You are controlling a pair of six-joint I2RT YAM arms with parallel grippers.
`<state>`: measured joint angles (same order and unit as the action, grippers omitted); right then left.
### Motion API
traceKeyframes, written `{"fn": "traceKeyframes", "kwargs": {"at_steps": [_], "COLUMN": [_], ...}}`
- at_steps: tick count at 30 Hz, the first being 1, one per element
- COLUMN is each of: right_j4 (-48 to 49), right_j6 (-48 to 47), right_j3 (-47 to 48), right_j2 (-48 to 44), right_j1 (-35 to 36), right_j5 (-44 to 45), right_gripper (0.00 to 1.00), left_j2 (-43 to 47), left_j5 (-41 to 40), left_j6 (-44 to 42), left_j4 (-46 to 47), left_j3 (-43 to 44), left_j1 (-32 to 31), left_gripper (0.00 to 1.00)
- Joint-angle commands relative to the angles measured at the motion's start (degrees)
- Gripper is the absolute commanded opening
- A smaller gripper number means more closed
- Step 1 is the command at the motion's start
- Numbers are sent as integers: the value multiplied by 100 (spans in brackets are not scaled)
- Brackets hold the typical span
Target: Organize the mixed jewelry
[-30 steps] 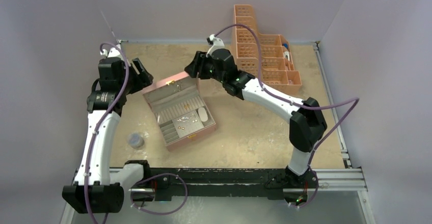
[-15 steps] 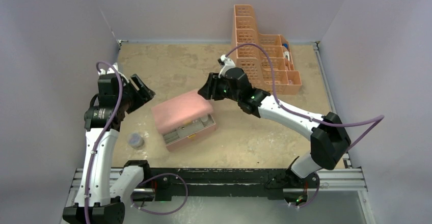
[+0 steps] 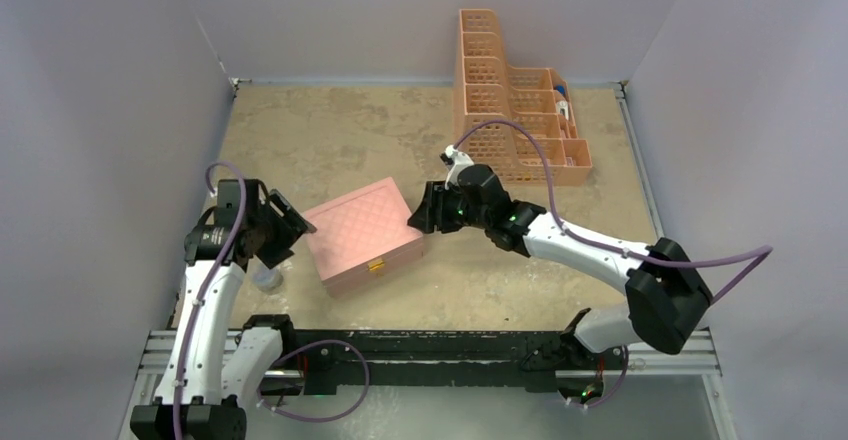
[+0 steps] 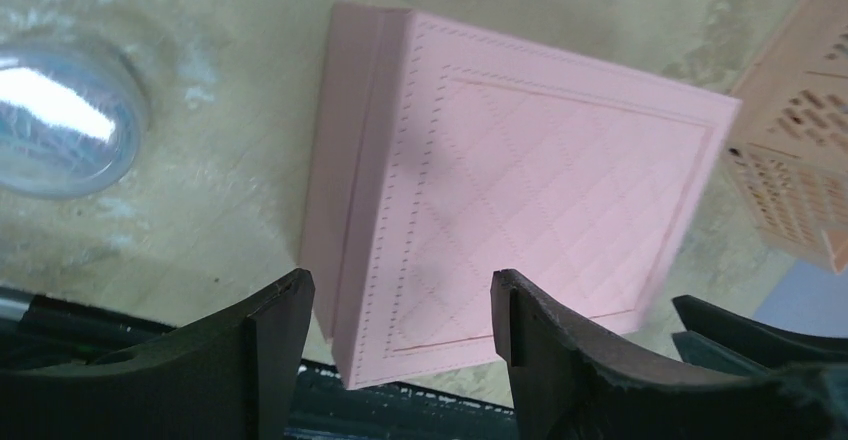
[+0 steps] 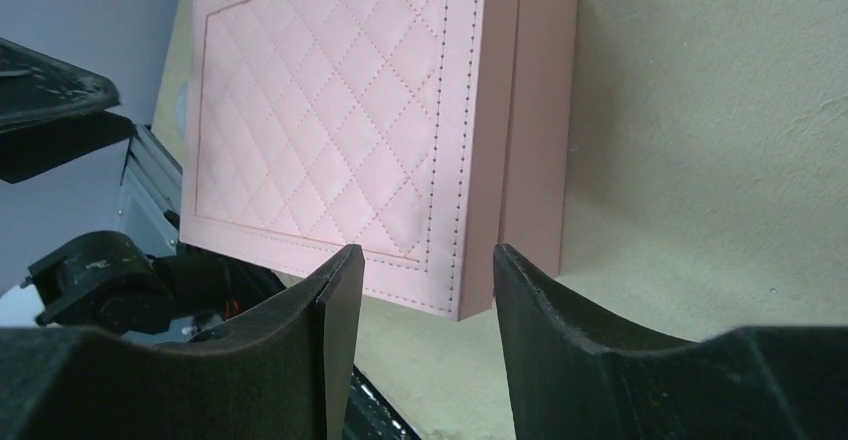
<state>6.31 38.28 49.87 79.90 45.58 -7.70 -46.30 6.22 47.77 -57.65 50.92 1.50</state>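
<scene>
The pink quilted box [image 3: 362,233] lies on the table with its lid shut; it also shows in the left wrist view [image 4: 520,170] and in the right wrist view [image 5: 340,120]. The mixed jewelry is hidden inside it. My left gripper [image 3: 290,230] is open and empty just left of the box, jaws apart [image 4: 400,305]. My right gripper [image 3: 420,210] is open and empty just right of the box, jaws apart [image 5: 425,270]. Neither gripper touches the box.
A clear round container [image 3: 265,278] lies near the left arm, left of the box, and shows in the left wrist view [image 4: 60,120]. An orange slotted organizer [image 3: 515,110] stands at the back right. The table's front rail [image 3: 430,345] is close to the box.
The box lid went from open to shut. The right gripper moved down and right off the lid. The left arm swung down toward the box's left side.
</scene>
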Motion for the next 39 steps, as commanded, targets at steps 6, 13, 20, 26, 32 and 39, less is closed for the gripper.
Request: {"fn": "traceKeyframes", "kwargs": {"at_steps": [6, 13, 20, 26, 32, 39], "right_j4": [-142, -357, -614, -956, -1066, -1157], "right_j6": [-529, -482, -522, -518, -408, -246], "right_j3": [173, -59, -340, -402, -370, -406], "right_j2": [444, 705, 969, 1138, 1252, 1384], "right_j1": [47, 49, 47, 47, 47, 48], "right_j5": [-161, -209, -263, -267, -268, -196], "right_gripper": [53, 46, 43, 42, 40, 39], "left_j2": [58, -119, -68, -719, -1343, -1918], "left_j5": [96, 85, -610, -562, -611, -870], "left_j6": [729, 1061, 1374, 1221, 1227, 1926], "left_j4": [-137, -113, -196, -242, -456, -828], "left_j3": [-770, -928, -864, -844, -763, -817], "left_j1": [35, 35, 37, 35, -409, -1370], "left_gripper": [58, 42, 33, 21, 19, 21]}}
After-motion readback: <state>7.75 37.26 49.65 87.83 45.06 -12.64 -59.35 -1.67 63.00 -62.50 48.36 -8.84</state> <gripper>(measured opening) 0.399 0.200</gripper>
